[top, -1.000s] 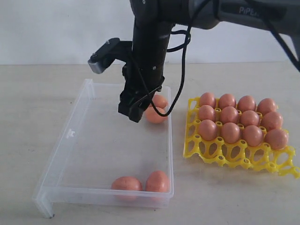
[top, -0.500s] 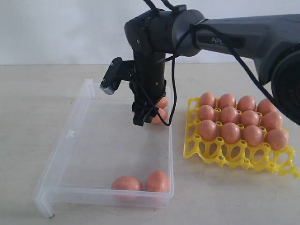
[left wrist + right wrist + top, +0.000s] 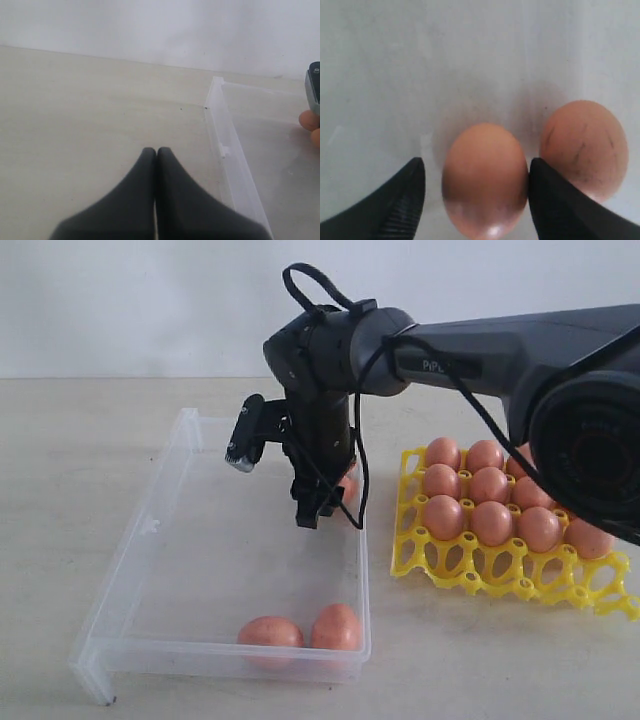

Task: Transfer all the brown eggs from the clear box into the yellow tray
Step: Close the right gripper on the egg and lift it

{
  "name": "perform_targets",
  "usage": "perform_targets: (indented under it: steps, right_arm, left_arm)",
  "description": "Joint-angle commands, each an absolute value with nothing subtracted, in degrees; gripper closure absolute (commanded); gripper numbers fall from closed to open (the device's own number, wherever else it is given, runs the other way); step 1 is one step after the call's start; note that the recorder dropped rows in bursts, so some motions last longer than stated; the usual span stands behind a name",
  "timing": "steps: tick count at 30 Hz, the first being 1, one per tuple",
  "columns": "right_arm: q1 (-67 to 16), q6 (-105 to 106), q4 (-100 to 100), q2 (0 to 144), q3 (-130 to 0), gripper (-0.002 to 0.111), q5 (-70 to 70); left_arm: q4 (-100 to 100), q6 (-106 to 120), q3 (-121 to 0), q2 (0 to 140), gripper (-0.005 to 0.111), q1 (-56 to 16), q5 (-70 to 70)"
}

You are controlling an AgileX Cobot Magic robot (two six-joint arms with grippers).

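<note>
Inside the clear box [image 3: 150, 525], my right gripper [image 3: 312, 512] reaches down at the far right corner. It is open, with one brown egg [image 3: 485, 175] between its fingers: one finger is against the shell and the other stands a little off. A second egg [image 3: 584, 147] lies just outside that finger. Two more brown eggs [image 3: 270, 632] [image 3: 336, 627] rest at the box's near wall. Several eggs [image 3: 492, 522] fill the rear rows of the yellow tray [image 3: 470, 575], which sits to the right of the box. My left gripper [image 3: 155, 150] is shut and empty over bare table beside the box wall [image 3: 225, 135].
The right arm's wrist camera [image 3: 245, 435] juts out over the box's middle. The tray's nearest row of cups [image 3: 520, 588] holds nothing. A pale wall stands behind the table.
My right gripper has dropped lower into the box and settled around the egg at the far right corner. The eggs have not moved.
</note>
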State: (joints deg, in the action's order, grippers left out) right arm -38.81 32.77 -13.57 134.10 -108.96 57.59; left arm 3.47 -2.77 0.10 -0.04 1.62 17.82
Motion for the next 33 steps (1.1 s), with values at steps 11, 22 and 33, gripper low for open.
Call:
perform_targets:
  steps: [11,22,33]
  right_arm:
    - [-38.34,23.58,-14.20,134.91,-109.21,0.108,54.65]
    - [-41.53,20.86,-7.10,116.15,-109.21,0.108,51.83]
    - [-42.34,2.20,-2.96,100.15,-99.66,0.108,51.96]
  left_arm:
    - [3.60,-2.80,0.00,0.00,0.111,1.43,17.41]
    - [3.60,-2.80,0.00,0.00,0.111,1.43,17.41]
    - [3.60,-2.80,0.00,0.00,0.111,1.43,17.41]
